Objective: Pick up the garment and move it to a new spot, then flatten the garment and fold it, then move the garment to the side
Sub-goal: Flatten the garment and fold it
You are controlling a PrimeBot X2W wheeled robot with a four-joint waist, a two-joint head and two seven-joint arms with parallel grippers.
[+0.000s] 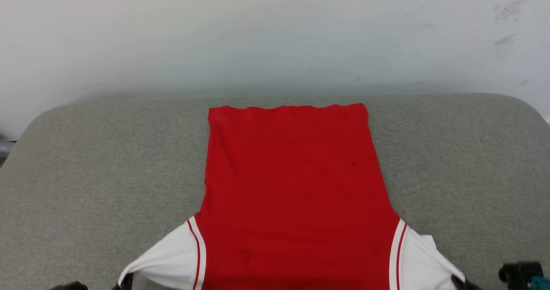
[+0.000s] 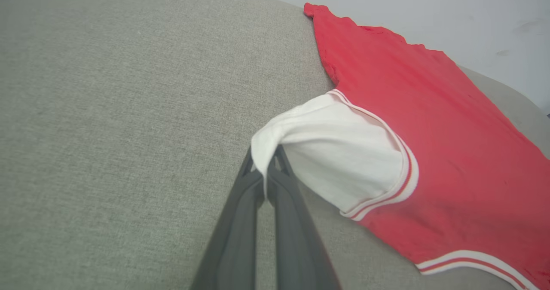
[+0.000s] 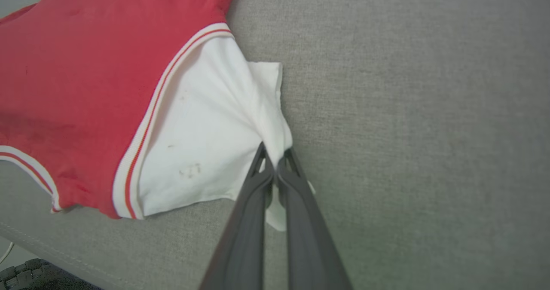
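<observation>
Garment point(image 1: 292, 187) lies spread on grey cushion point(image 1: 86, 174), left gripper point(image 2: 264, 169) and right gripper point(image 3: 276, 163) each clamped on a white side panel point(image 2: 343, 161), probably mid-flattening; next needs an even outward tug

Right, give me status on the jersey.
Left hand shut on the jersey, white side panel. Right hand shut on the other panel. Jersey spread flat on grey fabric surface. Nothing in the way.

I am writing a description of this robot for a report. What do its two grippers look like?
Both the left gripper and the right gripper have two long, dark grey, matte fingers that narrow toward the tips, with a triangular cut-out near each tip. In the head view, a black part with a teal piece shows at the lower right.
</observation>
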